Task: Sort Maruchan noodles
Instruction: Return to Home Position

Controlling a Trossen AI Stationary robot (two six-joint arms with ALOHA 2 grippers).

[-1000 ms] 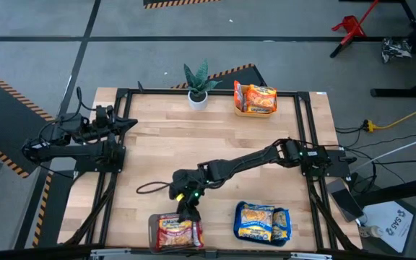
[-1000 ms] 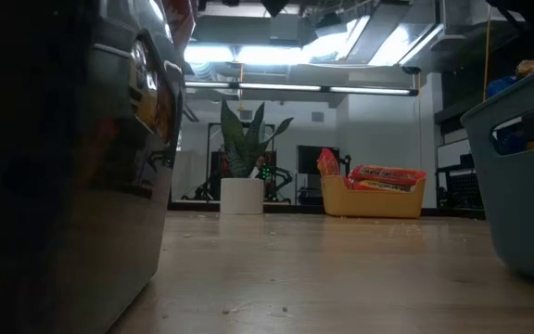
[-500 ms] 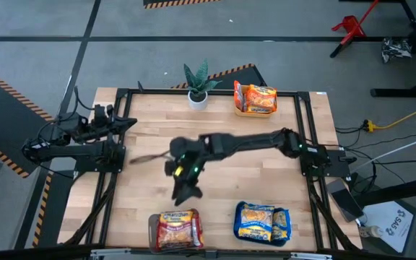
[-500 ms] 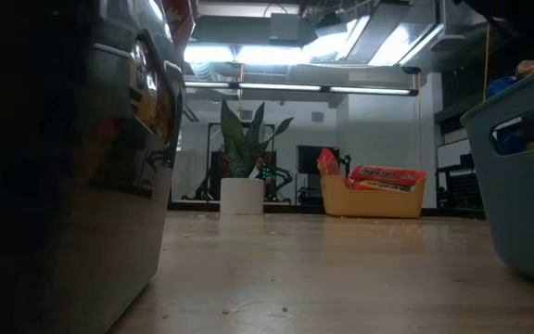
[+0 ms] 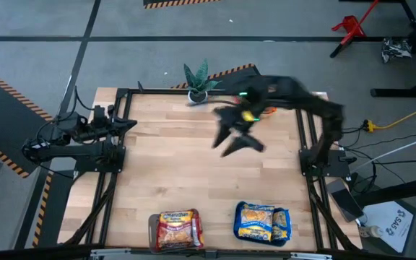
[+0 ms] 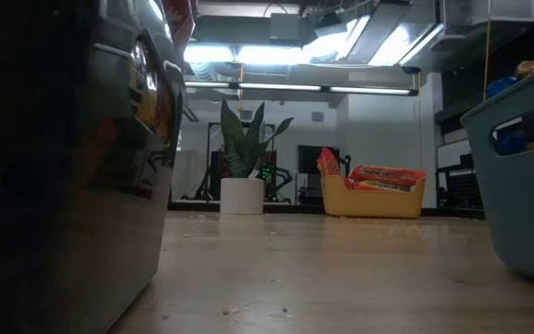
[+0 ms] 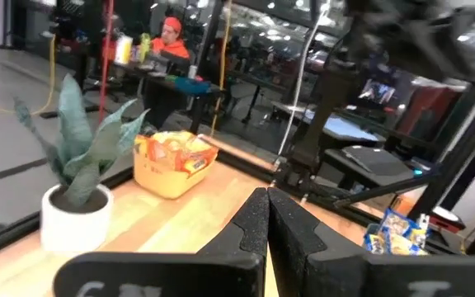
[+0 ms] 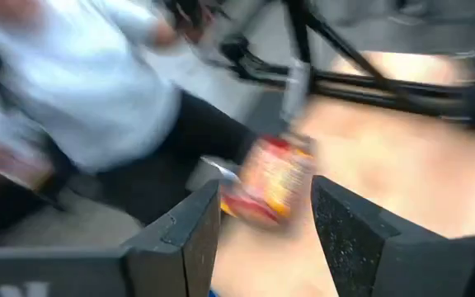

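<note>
Noodle packets are all in bins; none lies loose on the table (image 5: 165,173). Red ones (image 5: 177,231) fill the dark bin (image 5: 152,230) and blue ones (image 5: 262,220) the blue bin (image 5: 236,217), both at the near edge. Orange ones (image 6: 385,174) sit in the yellow bin (image 6: 374,202) at the far edge.

The right gripper (image 5: 233,137) hangs over the far right part of the table, jaws spread and empty. The red and blue packets lie well apart from it toward the near edge, flat, long sides running across the table. The yellow bin lies just beyond the arm.

The left gripper (image 5: 126,123) rests at the left edge, jaws pressed together, empty.

Judgement: sorting looks complete, and the right arm's path home appears unobstructed.
</note>
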